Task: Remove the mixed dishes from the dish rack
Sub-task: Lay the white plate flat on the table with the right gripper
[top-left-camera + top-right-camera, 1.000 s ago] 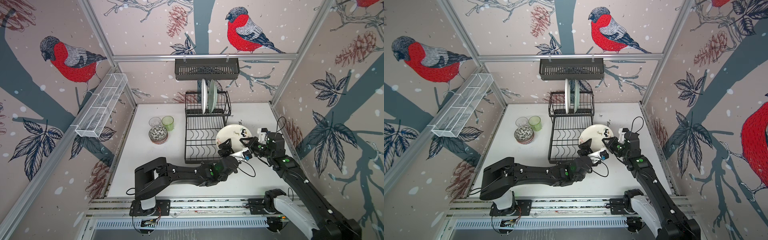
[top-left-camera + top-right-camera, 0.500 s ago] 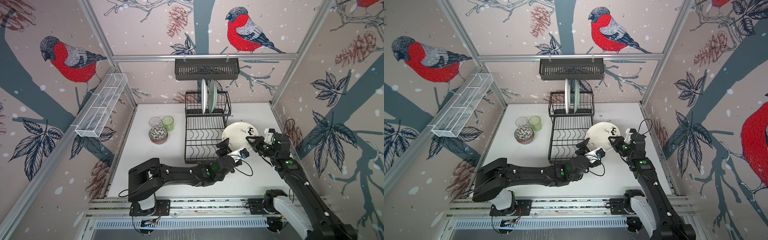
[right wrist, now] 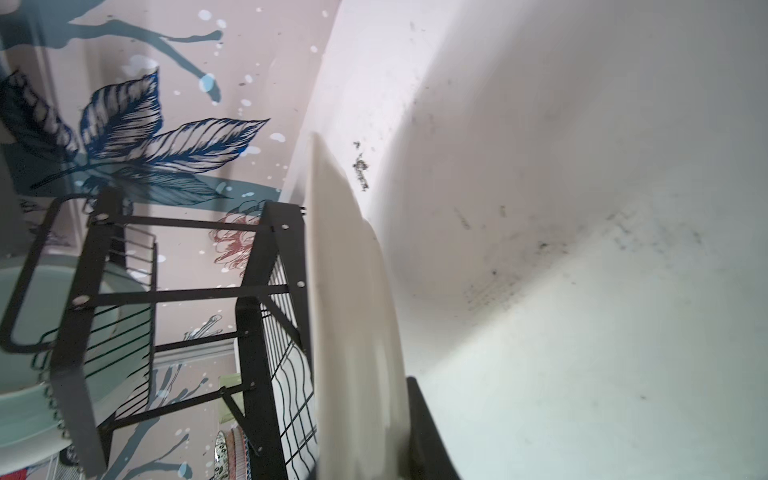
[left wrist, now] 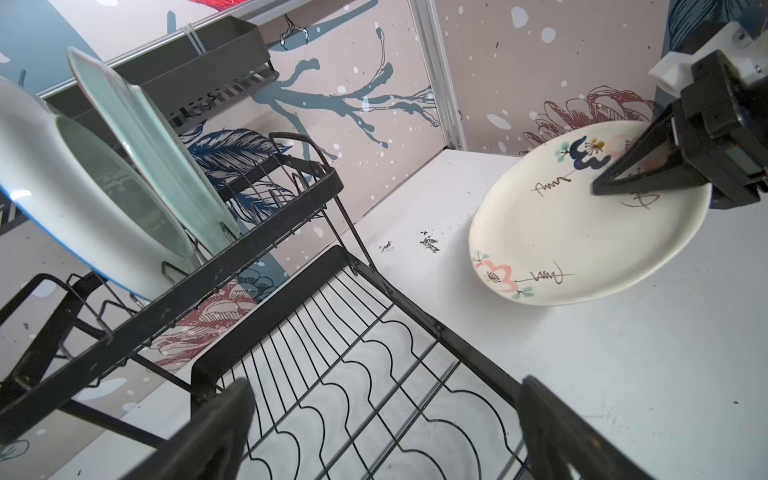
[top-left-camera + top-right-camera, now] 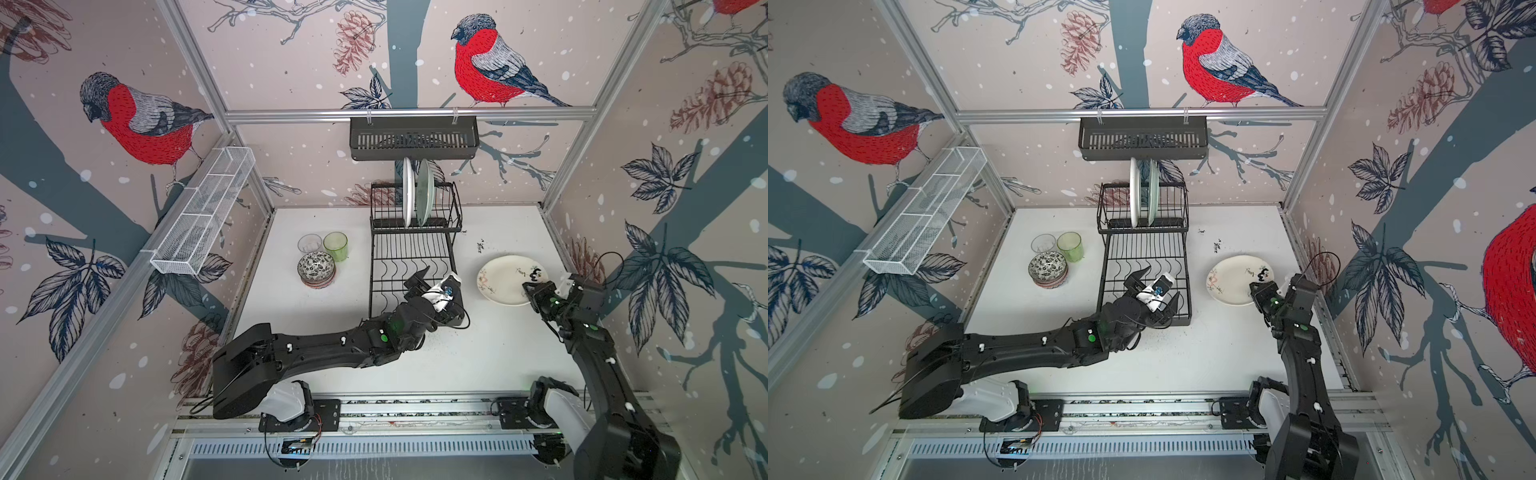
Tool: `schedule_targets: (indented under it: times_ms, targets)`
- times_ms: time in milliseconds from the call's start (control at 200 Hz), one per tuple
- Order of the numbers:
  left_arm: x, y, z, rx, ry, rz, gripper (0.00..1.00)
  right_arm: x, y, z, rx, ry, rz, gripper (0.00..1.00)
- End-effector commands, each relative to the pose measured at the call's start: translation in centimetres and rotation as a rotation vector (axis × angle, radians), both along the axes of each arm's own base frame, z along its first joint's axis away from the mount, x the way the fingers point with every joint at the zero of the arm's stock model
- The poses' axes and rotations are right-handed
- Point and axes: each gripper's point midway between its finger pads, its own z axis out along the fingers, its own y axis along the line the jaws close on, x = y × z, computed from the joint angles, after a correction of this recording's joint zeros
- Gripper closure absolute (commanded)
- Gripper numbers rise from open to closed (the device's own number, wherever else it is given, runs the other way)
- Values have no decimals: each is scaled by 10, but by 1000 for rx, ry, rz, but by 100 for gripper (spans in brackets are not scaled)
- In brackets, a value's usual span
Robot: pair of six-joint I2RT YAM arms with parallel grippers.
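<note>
Dish rack point(image 5: 415, 266) is set at centre-back of the white worktop point(image 5: 498, 353). Upper level: white plate point(image 5: 408, 195) & pale green plate point(image 5: 424, 195) are stood on edge, side by side. Lower level w/ wavy wires is bare.

Cream plate point(image 5: 505, 278) is seen right of the rack, out of it, tilted. Its rim is pinched by the right gripper point(image 5: 528, 290), jaws closed on it. Left gripper point(image 4: 386, 432) is held over the rack's lower level, spread wide, nothing in it.

Left of the rack, stacked patterned bowls point(image 5: 316, 268), green glass point(image 5: 336, 245) & clear glass point(image 5: 309, 243) are grouped close together on the worktop.

Worktop is marked w/ dark specks and a smudge point(image 5: 481, 246) near the rack. Walls are papered pink w/ red-breasted birds point(image 5: 482, 62), pine cones, leaves, grey-blue branches; alu frame at the corners. Black slotted basket point(image 5: 413, 139) is hung on the back rail, white mesh basket point(image 5: 203, 212) on the left rail.

Brown scribbles on the cream plate can't be read.
</note>
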Motion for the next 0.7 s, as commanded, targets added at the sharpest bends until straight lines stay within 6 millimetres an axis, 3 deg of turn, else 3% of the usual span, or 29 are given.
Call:
schedule_targets:
  times_ms: [0, 450, 520, 630, 695]
  targets:
    - [1, 5, 8, -79, 21, -8, 2, 12, 0, 7, -15, -70, 61, 100]
    - [11, 42, 4, -152, 46, 55, 2, 17, -5, -52, -32, 71, 110, 100]
    - [14, 48, 5, -163, 43, 76, 2, 19, -3, -53, -25, 66, 126, 87]
    - [16, 57, 3, -160, 28, 111, 2, 16, -8, -70, -38, 126, 107, 58]
    - [17, 60, 4, -165, 26, 120, 2, 15, -10, -75, -44, 144, 97, 54]
